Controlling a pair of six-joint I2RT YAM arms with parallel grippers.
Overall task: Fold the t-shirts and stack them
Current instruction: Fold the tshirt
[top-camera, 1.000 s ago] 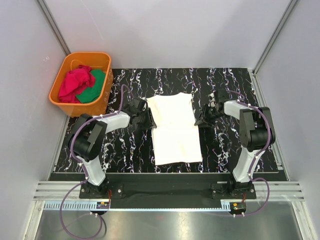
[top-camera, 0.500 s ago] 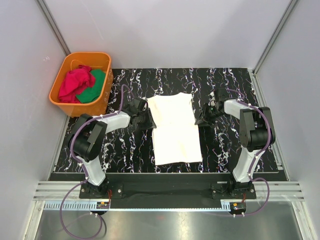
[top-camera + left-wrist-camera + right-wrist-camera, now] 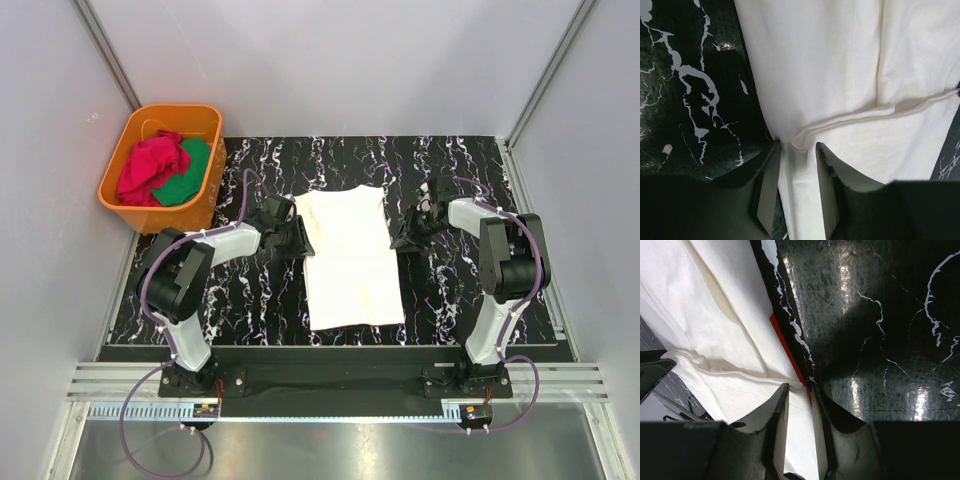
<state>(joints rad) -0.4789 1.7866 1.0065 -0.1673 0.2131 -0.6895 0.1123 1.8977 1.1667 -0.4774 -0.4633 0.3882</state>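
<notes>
My left end effector (image 3: 796, 148) is part open at the cream-white t-shirt (image 3: 840, 65), a ridge of its edge bunched between the fingers. The rest lies ahead of it, flat on the bench (image 3: 695, 90). My right end effector (image 3: 800, 388) is likewise part open around the opposite edge. I judge this the start of a crosswise fold. Next, both should close, lift evenly and carry the cloth over without dragging.

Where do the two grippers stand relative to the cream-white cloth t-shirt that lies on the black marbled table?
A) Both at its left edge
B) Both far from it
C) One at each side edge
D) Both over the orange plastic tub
C: the left gripper is at the left edge of the cream-white cloth t-shirt and the right gripper at its right edge, each with cloth between its fingers.
</notes>
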